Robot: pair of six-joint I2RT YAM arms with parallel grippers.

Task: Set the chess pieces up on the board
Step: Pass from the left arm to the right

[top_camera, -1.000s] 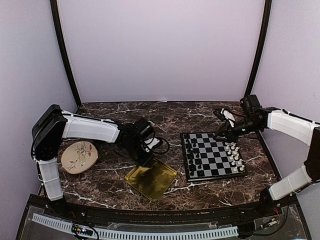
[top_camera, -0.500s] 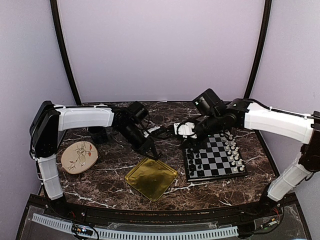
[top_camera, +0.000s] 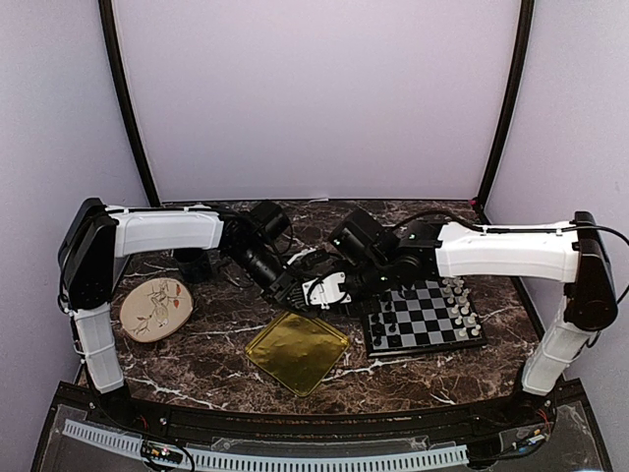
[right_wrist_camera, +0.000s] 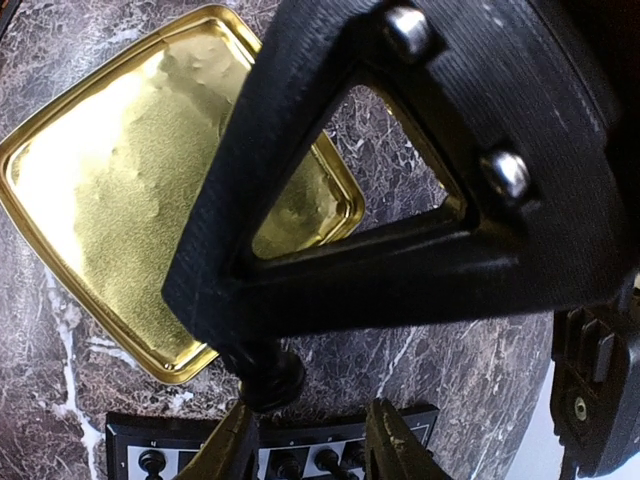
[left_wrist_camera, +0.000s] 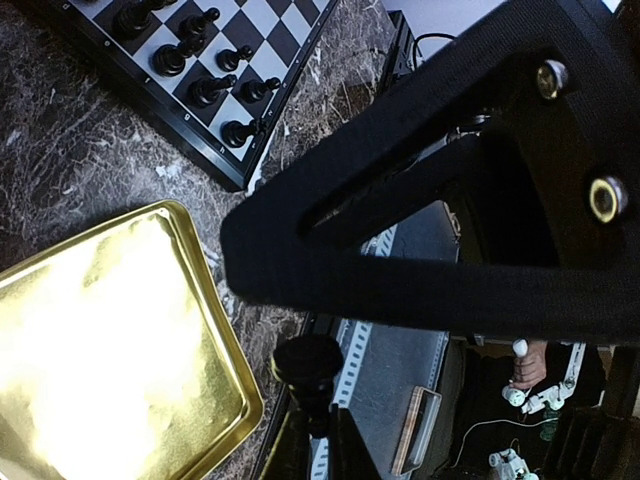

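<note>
My left gripper [left_wrist_camera: 318, 448] is shut on a black chess piece [left_wrist_camera: 308, 372], pinched by its top with the round base pointing away. It hangs above the marble between the gold tray and the board [top_camera: 425, 317]. My right gripper [right_wrist_camera: 318, 448] stands open right beside it, and the same black piece [right_wrist_camera: 270, 380] sits just off its left finger [right_wrist_camera: 236, 452], at the opening between the fingers. Both grippers meet at the table's centre [top_camera: 307, 293]. On the board, black chess pieces [top_camera: 381, 311] fill the left columns and white ones [top_camera: 460, 305] the right.
A square gold tray [top_camera: 297, 352] lies on the dark marble just below the two grippers, with nothing visible in it. A round floral plate [top_camera: 154, 307] rests at the left, by the left arm's base. Black pawns [left_wrist_camera: 215, 88] line the board edge nearest the grippers.
The right arm has swung left from the board's far right corner to meet the left gripper at the centre, its jaws widening. The left gripper lifted off the tray's corner.
</note>
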